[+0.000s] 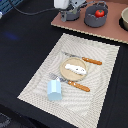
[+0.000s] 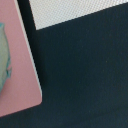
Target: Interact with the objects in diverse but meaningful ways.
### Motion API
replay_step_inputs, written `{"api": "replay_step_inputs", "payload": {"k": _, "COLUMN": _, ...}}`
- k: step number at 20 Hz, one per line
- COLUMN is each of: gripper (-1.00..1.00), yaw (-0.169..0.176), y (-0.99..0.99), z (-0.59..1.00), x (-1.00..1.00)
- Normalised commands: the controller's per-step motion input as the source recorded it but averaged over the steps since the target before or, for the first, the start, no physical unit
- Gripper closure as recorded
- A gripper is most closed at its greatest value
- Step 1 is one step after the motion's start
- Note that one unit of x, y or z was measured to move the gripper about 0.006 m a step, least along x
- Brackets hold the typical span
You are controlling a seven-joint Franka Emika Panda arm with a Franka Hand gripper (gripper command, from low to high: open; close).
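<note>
On the pink board (image 1: 107,31) at the back stand two grey pots. The one toward the exterior view's right (image 1: 94,20) holds a small red tomato (image 1: 100,13). My gripper (image 1: 70,7) hangs over the other pot (image 1: 70,14), and its fingers are too blurred to read. Further forward, a pale blue cup (image 1: 54,91) stands on the placement mat's near corner. A white flat piece (image 1: 75,68) lies on a round wooden plate (image 1: 62,71). The wrist view shows only the pink board's corner (image 2: 20,75), a pale rounded object (image 2: 2,60), the placemat's corner and dark table.
A woven placemat (image 1: 100,95) covers the middle of the black table; its corner also shows in the wrist view as the placemat (image 2: 75,10). A knife (image 1: 92,61) and a fork (image 1: 77,85) with brown handles flank the plate. A bowl (image 1: 125,19) sits at the board's right edge.
</note>
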Motion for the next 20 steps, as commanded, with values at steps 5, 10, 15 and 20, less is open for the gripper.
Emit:
{"api": "replay_step_inputs", "payload": {"k": 5, "gripper": -1.00, "yaw": -0.078, "y": 0.45, "z": 0.03, "x": 0.00}}
{"api": "replay_step_inputs", "payload": {"k": 10, "gripper": -1.00, "yaw": -0.077, "y": 0.43, "z": 0.08, "x": 0.03}}
{"api": "replay_step_inputs", "payload": {"k": 15, "gripper": -1.00, "yaw": -0.078, "y": 0.48, "z": 0.05, "x": 0.09}}
{"api": "replay_step_inputs", "payload": {"k": 20, "gripper": -1.00, "yaw": -0.097, "y": 0.46, "z": 0.01, "x": 0.25}}
